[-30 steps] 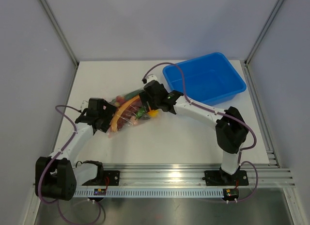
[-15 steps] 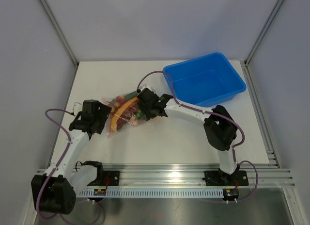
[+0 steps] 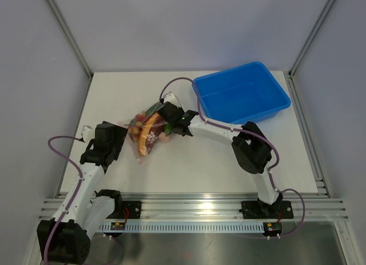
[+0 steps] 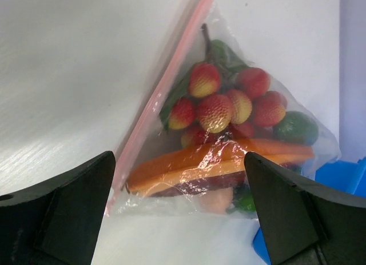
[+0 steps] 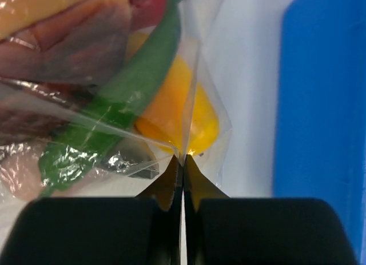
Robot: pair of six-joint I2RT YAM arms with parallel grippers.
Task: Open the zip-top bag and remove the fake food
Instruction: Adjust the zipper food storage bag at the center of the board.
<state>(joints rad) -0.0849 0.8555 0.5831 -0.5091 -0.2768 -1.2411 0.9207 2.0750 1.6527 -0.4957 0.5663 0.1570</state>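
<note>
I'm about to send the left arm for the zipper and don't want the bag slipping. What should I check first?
1. Grip of the right hand on the bag: ok, shut on a thin plastic edge.
2. Opening of the left hand: ok, jaws wide and empty.
3. View of the zip strip: ok, though it sits off-centre, toward one finger.
4. Zip already open: cannot tell.
5. All toy food inside the bag: ok.

Clear zip-top bag (image 4: 153, 197), pink strip (image 4: 164, 88); red, orange, green fake food (image 4: 214, 111).
</note>
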